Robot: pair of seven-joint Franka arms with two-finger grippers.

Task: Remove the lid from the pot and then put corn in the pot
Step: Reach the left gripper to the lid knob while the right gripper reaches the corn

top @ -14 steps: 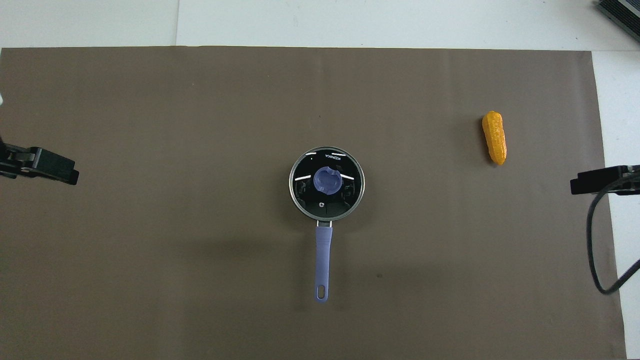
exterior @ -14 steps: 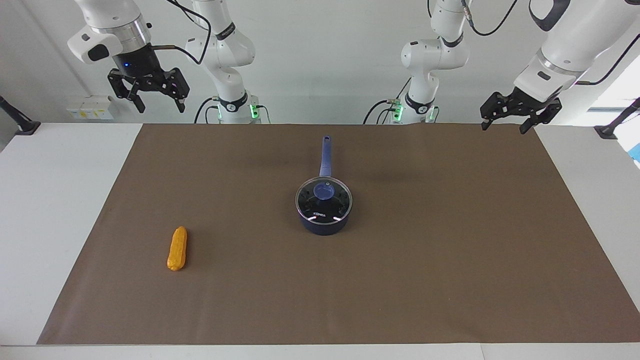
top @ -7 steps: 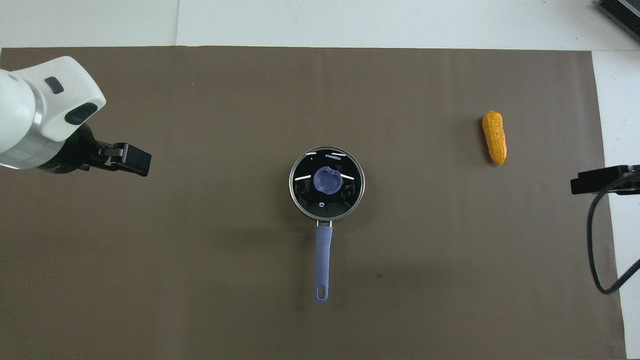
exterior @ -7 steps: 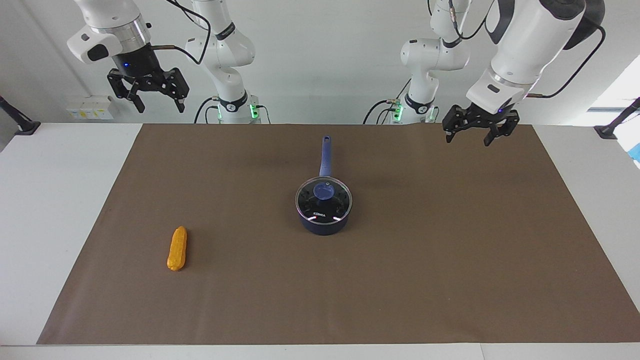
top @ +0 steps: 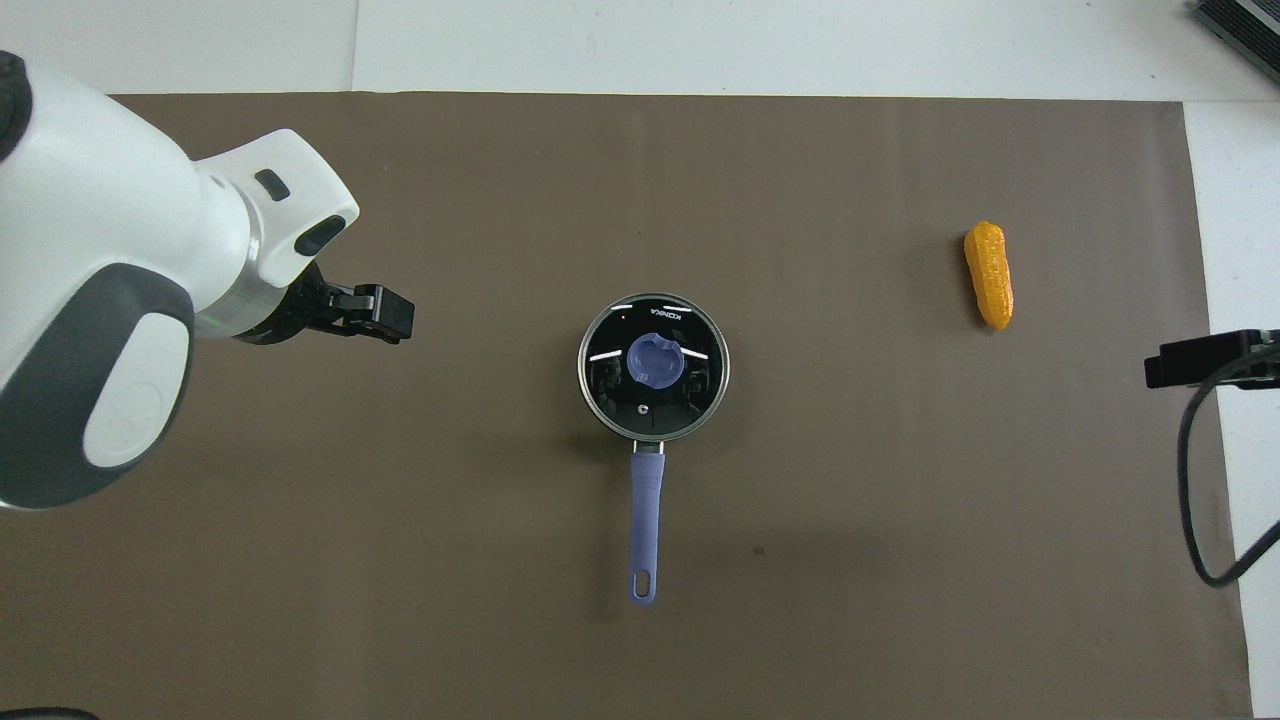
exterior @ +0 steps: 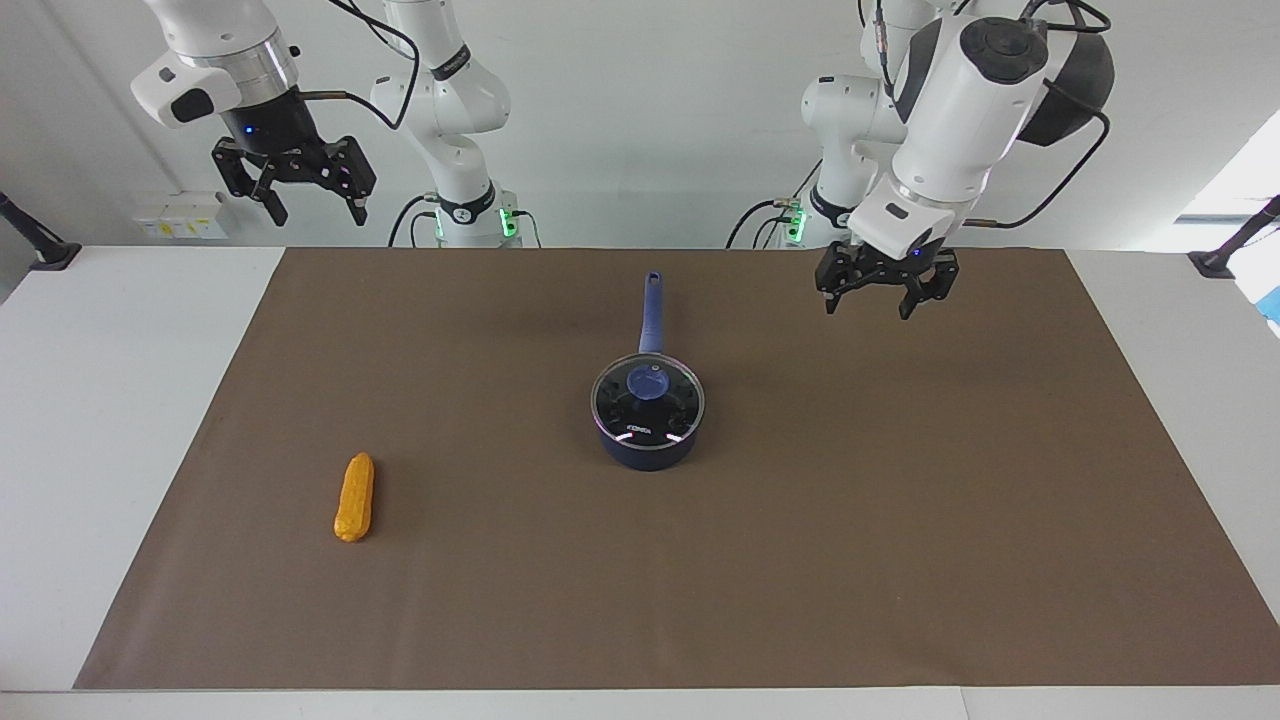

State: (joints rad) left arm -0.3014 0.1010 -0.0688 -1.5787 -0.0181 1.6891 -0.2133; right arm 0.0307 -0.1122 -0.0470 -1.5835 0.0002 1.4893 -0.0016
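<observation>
The dark blue pot [exterior: 648, 455] stands mid-mat, its long handle [top: 646, 510] pointing toward the robots. The glass lid [exterior: 628, 408] with a blue knob [top: 654, 361] rests on it. The orange-yellow corn [exterior: 354, 497] lies flat on the mat toward the right arm's end, well apart from the pot. My left gripper [exterior: 867, 308] hangs open and empty above the mat, beside the pot toward the left arm's end and clear of it. My right gripper [exterior: 315, 213] waits open and empty, high up by its base.
A brown mat [exterior: 900, 550] covers most of the white table [exterior: 100, 400]. The right arm's black cable [top: 1190, 480] loops over the mat's edge at that end. A dark object [top: 1240, 25] sits at the table's corner farthest from the robots.
The left arm has swung in from its end of the table toward the pot and come lower, still open. The right gripper, pot, lid and corn have stayed put.
</observation>
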